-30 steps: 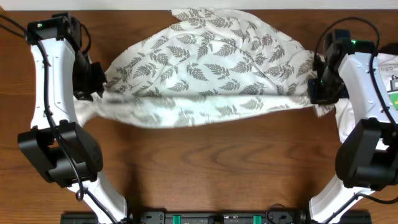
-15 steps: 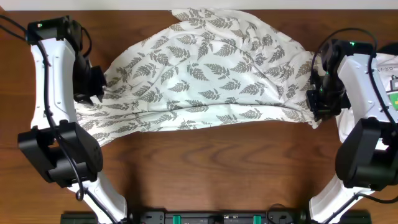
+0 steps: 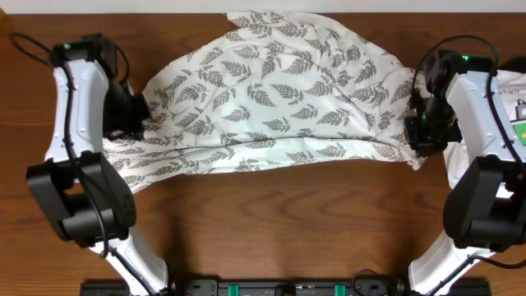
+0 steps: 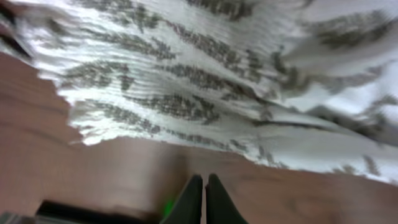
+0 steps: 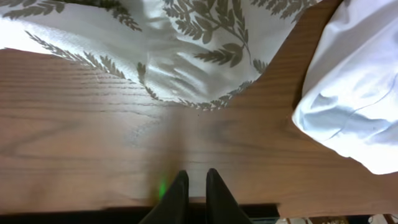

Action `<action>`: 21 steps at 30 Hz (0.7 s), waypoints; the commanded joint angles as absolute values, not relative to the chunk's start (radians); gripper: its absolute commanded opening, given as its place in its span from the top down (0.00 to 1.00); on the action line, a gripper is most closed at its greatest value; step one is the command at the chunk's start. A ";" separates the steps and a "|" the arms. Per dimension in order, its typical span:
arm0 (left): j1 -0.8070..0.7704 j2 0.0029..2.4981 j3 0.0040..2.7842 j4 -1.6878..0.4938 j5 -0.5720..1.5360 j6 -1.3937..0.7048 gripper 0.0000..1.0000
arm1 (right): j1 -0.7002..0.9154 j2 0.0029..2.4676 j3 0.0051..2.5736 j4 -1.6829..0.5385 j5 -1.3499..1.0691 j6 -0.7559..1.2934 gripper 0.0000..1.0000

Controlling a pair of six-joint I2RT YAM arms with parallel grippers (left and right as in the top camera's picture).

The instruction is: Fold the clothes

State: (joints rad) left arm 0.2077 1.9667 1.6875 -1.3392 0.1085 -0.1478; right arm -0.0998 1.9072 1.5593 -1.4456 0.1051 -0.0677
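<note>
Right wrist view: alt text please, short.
A white cloth printed with grey-green fern leaves lies rumpled on a wooden table, its edge just ahead of the right gripper, whose two dark fingers are nearly together and hold nothing. A plain white garment sits at the right.

Wooden table (image 3: pixel 271 222) carries fern-printed clothes (image 3: pixel 271 99), white garment (image 5: pixel 354 93).

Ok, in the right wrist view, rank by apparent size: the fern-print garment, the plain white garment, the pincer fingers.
1. Fern-print garment, across the top.
2. Plain white garment, at the right edge; not far behind, and both are cropped, so the order is loose.
3. Right pincer fingers, clearly smallest, nearly together over bare table.
</note>
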 commanded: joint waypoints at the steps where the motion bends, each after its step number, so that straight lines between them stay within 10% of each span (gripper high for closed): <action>1: 0.211 1.969 1.573 -1.247 0.120 -0.131 0.94 | -0.105 1.909 1.555 -1.443 0.096 -0.056 0.91; 21: 0.214 2.021 1.290 -0.680 -0.026 -0.136 0.91 | -0.104 1.908 1.555 -1.440 0.060 -0.056 0.92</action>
State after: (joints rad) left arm 0.2077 1.9823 1.2926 -0.6941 0.0566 -0.1482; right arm -0.0998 1.9072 1.5581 -1.4429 0.0776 -0.0654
